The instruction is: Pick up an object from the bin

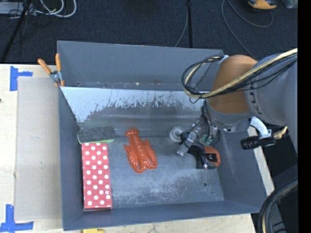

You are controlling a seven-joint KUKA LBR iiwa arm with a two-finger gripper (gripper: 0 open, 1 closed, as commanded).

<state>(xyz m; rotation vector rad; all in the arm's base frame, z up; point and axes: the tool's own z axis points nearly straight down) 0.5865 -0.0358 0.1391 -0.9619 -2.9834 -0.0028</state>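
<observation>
My gripper [195, 144] is low over the right half of the bin floor, under the orange wrist cover. Right beside it, on its lower right, lies a small orange and black thing [213, 158], partly hidden by the gripper. A small round silvery thing [175, 134] sits just to the gripper's left. Further left, an orange rubber lobster [140, 151] lies on the floor in the middle of the bin, apart from the gripper.
A red box with white dots [96, 175] lies along the left wall. A grey pad with a green edge [96, 134] rests at its far end. The arm and its cables cover the bin's right side.
</observation>
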